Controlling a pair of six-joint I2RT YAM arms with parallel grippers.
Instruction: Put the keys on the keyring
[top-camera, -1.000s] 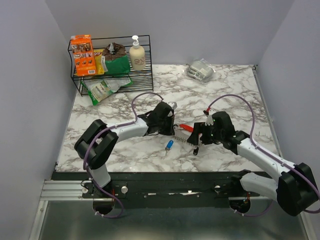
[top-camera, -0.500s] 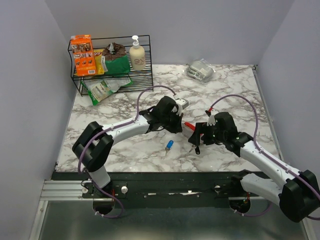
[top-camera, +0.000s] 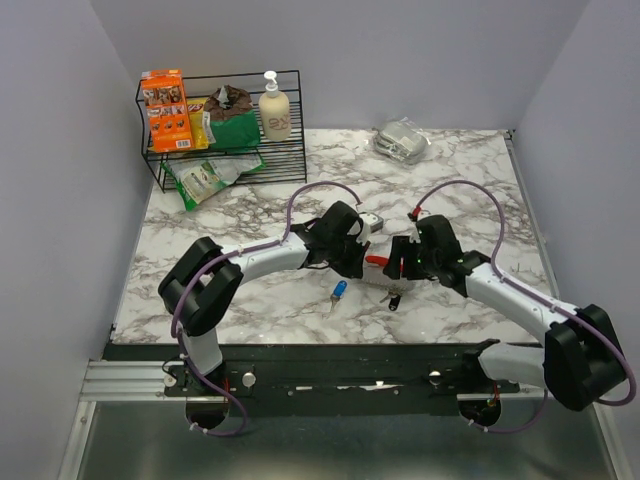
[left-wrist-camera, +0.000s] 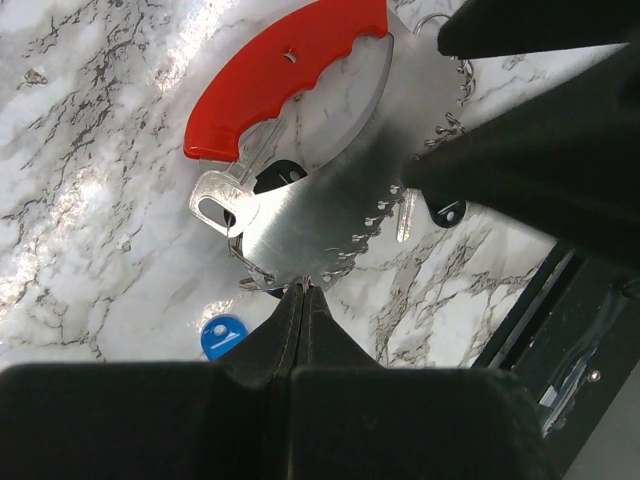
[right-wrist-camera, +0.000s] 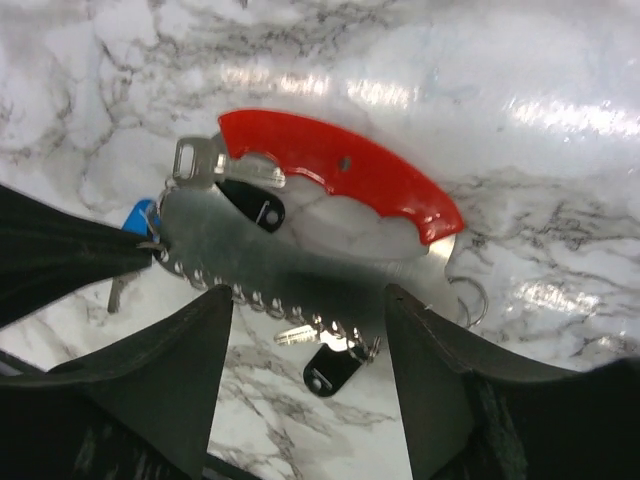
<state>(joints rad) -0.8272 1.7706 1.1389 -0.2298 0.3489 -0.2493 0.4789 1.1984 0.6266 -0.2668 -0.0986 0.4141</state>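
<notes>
At the far left corner of the white and grey marble table (top-camera: 470, 180) stands a black wire rack (top-camera: 270, 146) with an orange box (top-camera: 165, 108), green bags (top-camera: 232, 125) and a cream pump bottle (top-camera: 274, 112).

The left gripper (left-wrist-camera: 300, 305) reaches toward the middle of the table. Its jaws are closed, and their tips pinch the thin lower edge of the keyring (right-wrist-camera: 340, 175), close to the small rings at that end. The keyring is a curved red clip joined to a flat silver metal part that has a beaded chain along one edge. It is in the middle of the table, nearer to the near edge, between the two grippers. I cannot tell if it rests on the marble or is lifted a little.

The small silver key with the bright blue plastic head (top-camera: 340, 290) lies on the table just left of the keyring, on the near side and apart from it. A second small silver key with a black head (right-wrist-camera: 330, 372) lies just beside the chain edge, also on the near side. One more black piece with a hole (right-wrist-camera: 252, 205) shows through the gap under the red clip.

The right gripper (right-wrist-camera: 308, 300) is on the right of the keyring. Its jaws are apart, one finger on each side of the chain edge, and they hold nothing.

Near the far edge, to the right, lies a crumpled silver foil packet (top-camera: 402, 140).
</notes>
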